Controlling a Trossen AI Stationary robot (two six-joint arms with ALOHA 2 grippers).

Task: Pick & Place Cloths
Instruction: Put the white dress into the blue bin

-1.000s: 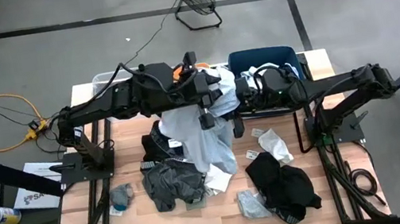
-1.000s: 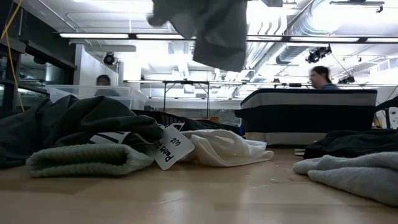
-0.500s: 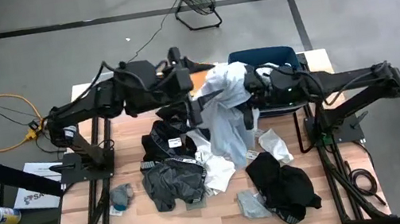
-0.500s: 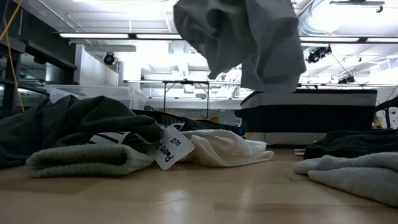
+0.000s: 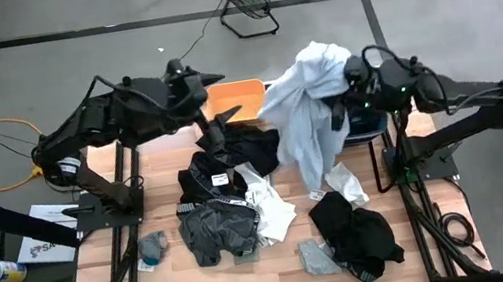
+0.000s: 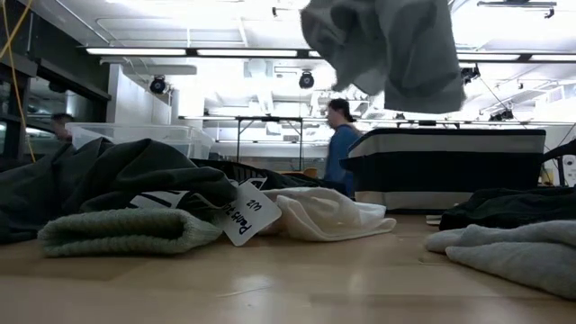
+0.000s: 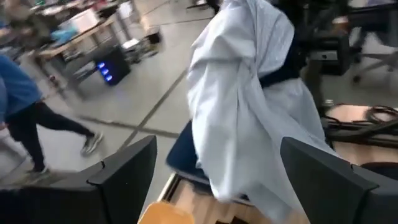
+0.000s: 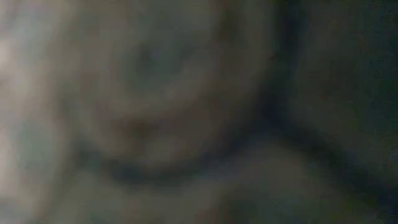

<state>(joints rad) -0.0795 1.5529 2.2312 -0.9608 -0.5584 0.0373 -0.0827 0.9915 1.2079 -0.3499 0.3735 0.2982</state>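
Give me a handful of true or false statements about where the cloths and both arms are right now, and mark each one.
1. The large pale blue cloth hangs from the right pincer, lifted off the table. True.
2. The left pincer grips that cloth too. False: its fingers are open and empty, apart from the cloth.
3. An orange bin sits at the table's far edge. True.
4. The black cloth lies inside the orange bin. False: it lies on the wooden tabletop.
5. A white tag shows on the cloths in the low view. True.
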